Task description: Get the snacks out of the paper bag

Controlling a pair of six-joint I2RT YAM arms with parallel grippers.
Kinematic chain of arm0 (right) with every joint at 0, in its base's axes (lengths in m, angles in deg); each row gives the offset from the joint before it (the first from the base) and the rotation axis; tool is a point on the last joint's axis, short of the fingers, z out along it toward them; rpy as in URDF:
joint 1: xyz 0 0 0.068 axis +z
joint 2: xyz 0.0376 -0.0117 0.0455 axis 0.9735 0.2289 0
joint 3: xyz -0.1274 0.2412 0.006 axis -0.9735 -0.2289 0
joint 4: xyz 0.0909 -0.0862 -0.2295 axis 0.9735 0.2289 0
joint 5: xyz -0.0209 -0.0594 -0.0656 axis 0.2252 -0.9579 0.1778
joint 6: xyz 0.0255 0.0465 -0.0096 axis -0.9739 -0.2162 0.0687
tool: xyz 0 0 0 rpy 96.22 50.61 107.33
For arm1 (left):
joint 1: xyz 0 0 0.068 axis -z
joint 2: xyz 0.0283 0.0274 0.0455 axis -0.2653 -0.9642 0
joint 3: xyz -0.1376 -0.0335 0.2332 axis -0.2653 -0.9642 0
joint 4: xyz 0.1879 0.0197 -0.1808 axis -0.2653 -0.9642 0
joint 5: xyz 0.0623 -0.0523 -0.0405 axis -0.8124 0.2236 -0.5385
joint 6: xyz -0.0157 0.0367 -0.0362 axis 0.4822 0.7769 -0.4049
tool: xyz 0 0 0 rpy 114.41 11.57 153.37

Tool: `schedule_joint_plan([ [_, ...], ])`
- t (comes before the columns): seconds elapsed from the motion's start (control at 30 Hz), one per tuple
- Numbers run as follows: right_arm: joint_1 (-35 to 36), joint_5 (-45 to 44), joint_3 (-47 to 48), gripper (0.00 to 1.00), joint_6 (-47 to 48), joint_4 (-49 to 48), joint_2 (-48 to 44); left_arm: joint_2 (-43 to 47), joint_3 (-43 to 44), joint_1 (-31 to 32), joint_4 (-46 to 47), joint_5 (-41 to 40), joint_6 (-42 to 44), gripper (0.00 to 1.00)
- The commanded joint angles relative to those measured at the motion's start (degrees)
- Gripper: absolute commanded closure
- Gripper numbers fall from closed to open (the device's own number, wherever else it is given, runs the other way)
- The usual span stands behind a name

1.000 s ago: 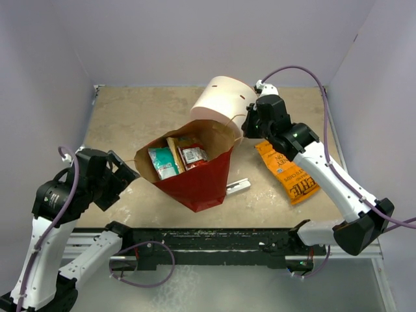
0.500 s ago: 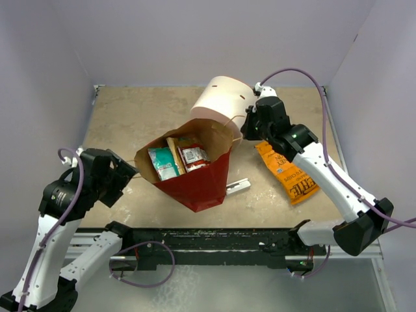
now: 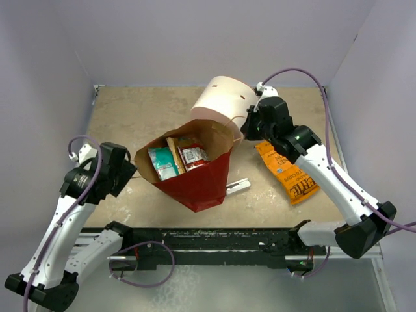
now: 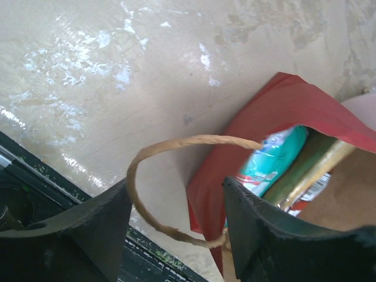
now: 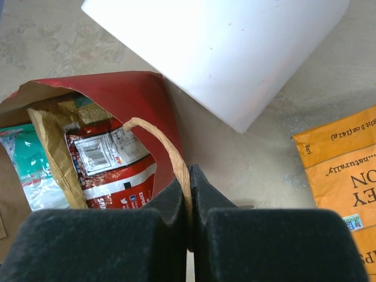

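The paper bag [image 3: 198, 182], red outside and brown inside, lies open-mouthed at mid-table. It holds a teal packet [image 3: 162, 162], a red packet [image 3: 194, 155] and a yellowish packet [image 3: 173, 151]. An orange packet [image 3: 286, 172] lies on the table to the right. My left gripper [image 3: 129, 170] is open at the bag's left edge. In the left wrist view the left twine handle [image 4: 176, 141] loops between its fingers [image 4: 264, 229], not pinched. My right gripper [image 3: 245, 131] is shut on the right twine handle [image 5: 167, 150], beside the red packet [image 5: 111, 167].
A big white cylinder [image 3: 221, 104] lies just behind the bag and touches its back rim; it also shows in the right wrist view [image 5: 223, 47]. A small grey metal bracket [image 3: 238, 186] lies at the bag's right. The black rail [image 3: 208, 237] runs along the table's near edge.
My left arm has swung down and in toward the bag, bringing its open gripper around the left handle loop. The right gripper has kept its hold on the right handle.
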Motion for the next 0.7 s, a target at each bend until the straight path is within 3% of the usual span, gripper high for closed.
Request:
schedule_joint_plan([
  [0.0,-0.31,0.86,1.67,1.0,0.64,-1.46,-1.34,0.26,-3.78,-0.1,3.02,-2.0,-4.04,0.4],
  [0.07,-0.3,1.02,1.81,1.0,0.64,-1.23,-1.33,0.11,-4.76,-0.08,6.68,-2.04,-0.92,0.45],
  [0.23,-0.3,3.49,1.49,1.0,0.99,-1.17,-1.56,-0.34,-3.62,-0.09,14.3,-4.19,7.2,0.8],
  [0.33,-0.36,7.31,2.02,1.0,2.59,-1.35,-1.39,-1.51,0.41,-0.04,14.68,-5.43,10.87,0.94],
  [0.43,-0.3,9.21,2.16,1.0,4.14,-1.95,-1.61,-2.47,5.0,-0.04,13.43,-7.45,14.98,1.0],
  [0.67,-0.18,19.99,2.52,1.0,6.83,-6.63,-0.8,-2.74,13.38,-0.08,14.64,-9.58,24.45,1.0],
])
